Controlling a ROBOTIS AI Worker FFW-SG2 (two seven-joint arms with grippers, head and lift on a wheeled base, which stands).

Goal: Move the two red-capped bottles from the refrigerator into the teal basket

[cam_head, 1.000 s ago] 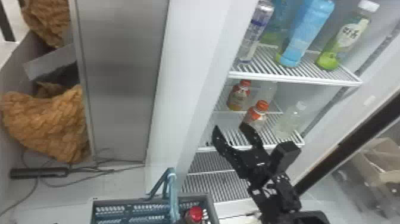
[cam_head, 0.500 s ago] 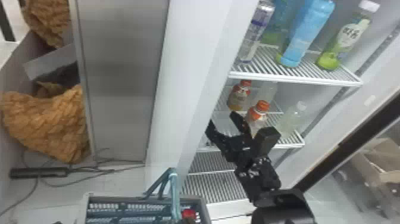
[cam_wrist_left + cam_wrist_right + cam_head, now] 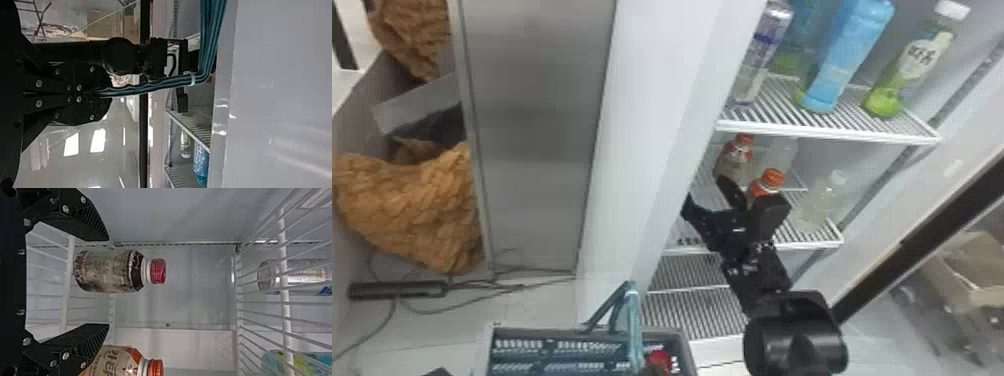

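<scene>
1. Right gripper [image 3: 707, 189] inside the refrigerator [image 3: 642, 165], forearm slanting up from bottom edge; fingers spread.
2. Left gripper [image 3: 102, 94] pinching the basket handle [image 3: 156, 84], fingers together.
3. Right wrist view: red-capped bottle [image 3: 109, 272] upright, seen between the spread fingers, nearer one; contact cannot be judged. Open room between its cap and wire shelf above [image 3: 285, 301]. Orange-capped bottle [image 3: 117, 362] partly behind the other finger.
4. Head view: teal basket [image 3: 522, 356] below, outside the shelves; a red cap [image 3: 659, 359] shows in it.
</scene>
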